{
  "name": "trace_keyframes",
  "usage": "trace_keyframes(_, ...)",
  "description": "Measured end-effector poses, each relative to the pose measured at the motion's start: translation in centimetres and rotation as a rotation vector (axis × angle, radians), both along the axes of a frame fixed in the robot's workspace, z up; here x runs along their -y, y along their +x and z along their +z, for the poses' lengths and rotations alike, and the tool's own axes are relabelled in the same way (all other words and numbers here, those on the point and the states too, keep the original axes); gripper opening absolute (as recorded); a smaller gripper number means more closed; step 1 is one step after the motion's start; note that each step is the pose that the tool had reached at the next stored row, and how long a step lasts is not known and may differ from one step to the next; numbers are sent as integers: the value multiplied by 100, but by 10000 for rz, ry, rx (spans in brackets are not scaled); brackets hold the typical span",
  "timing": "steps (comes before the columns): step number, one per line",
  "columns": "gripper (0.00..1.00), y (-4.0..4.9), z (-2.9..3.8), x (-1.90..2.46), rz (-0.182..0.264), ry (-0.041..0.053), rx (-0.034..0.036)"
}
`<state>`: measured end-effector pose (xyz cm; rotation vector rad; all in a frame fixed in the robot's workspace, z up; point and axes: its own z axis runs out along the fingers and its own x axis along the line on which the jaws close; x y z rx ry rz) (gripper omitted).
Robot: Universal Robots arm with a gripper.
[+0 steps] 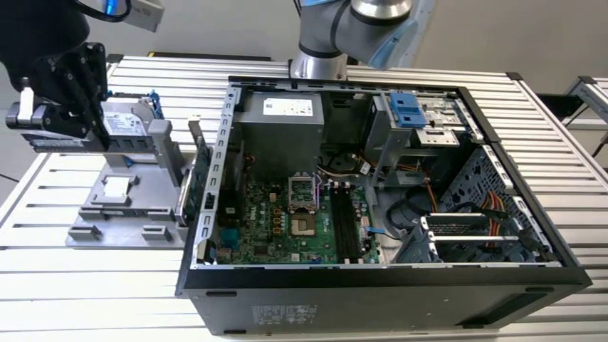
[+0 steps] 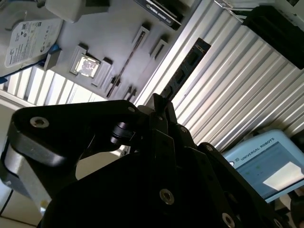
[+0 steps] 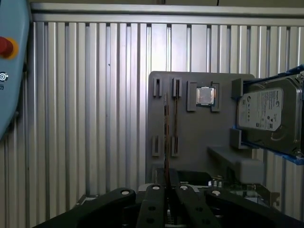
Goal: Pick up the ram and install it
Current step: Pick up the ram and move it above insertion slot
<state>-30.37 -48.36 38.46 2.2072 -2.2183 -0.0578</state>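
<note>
At ten o'clock from the open case (image 1: 380,299) in the exterior view, near the grey fixture (image 1: 124,214), logged gripper (image 2: 160,103) clamped on the ram (image 2: 186,66), stick protruding beyond fingertips; white printed label on hard drive (image 3: 268,118).

The worktop (image 1: 95,285) is silver, ribbed in parallel slats. The computer case (image 1: 380,306) is black, its motherboard (image 1: 275,221) green, its drive-bay clips (image 1: 409,110) blue. In the exterior view, at the case's nine o'clock, the parts tray (image 1: 124,214) is grey. The pincer (image 3: 166,183) is black and the ram (image 2: 187,66) dark. The hard drive (image 3: 268,116) is silver, white-labelled and blue-edged.
</note>
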Motion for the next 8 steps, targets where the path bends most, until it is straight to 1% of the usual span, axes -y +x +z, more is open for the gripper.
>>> trace_keyframes(8,0,81,0,0,0,0,1)
